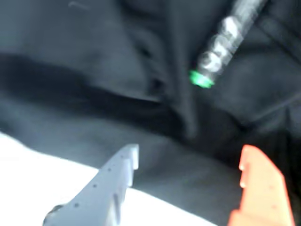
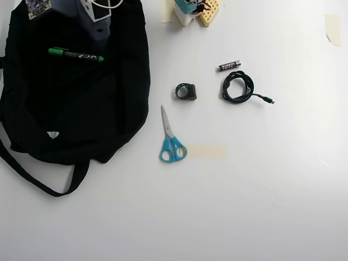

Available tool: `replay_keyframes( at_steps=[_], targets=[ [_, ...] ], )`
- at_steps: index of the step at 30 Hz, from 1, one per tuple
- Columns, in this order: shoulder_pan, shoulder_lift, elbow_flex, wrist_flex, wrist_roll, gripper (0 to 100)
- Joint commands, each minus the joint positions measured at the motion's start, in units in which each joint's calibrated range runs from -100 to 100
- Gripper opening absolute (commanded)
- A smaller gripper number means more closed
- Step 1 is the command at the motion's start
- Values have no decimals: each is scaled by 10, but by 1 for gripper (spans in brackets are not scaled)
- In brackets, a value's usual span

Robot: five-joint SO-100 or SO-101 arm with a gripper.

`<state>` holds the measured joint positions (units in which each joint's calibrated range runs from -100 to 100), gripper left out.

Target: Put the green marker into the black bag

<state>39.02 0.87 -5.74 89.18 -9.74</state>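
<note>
The green marker point(image 2: 75, 55) lay on top of the black bag point(image 2: 65, 109), on the bag's upper part in the overhead view, stretched nearly level with its green cap toward the bag's left edge and its green end toward the right. In the wrist view the marker point(image 1: 221, 47) showed blurred against the dark fabric point(image 1: 94, 70), slanting up to the right, its green end lowest.

The gripper point(image 1: 188, 162) hung spread apart and empty in the wrist view, a grey finger point(image 1: 117, 174) on the left and an orange one point(image 1: 258, 183) on the right, with nothing between them; the marker lay clear above them, not touched.

The bag's white logo tag point(image 2: 52, 134) sat below the marker, and the strap point(image 2: 38, 182) looped out from the bag's lower edge. Right of the bag on the white table point(image 2: 244, 206) lay blue-handled scissors point(image 2: 170, 138), then a small black ring-like piece point(image 2: 186, 91), a coiled black cable point(image 2: 239, 88) and a battery point(image 2: 229, 65), all well apart from the bag.
</note>
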Motion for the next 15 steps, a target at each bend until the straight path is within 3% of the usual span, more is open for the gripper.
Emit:
replay_keyframes(
  at_steps=[1,4,6,9,15],
  targets=[
    [-72,-71,-24,3,-2,27],
    [-155,-73,-25,14,-1,7],
    [-203,-73,-26,14,-1,2],
    [-296,-73,-32,11,-11,2],
    [-365,-88,-26,13,-37,2]
  ],
)
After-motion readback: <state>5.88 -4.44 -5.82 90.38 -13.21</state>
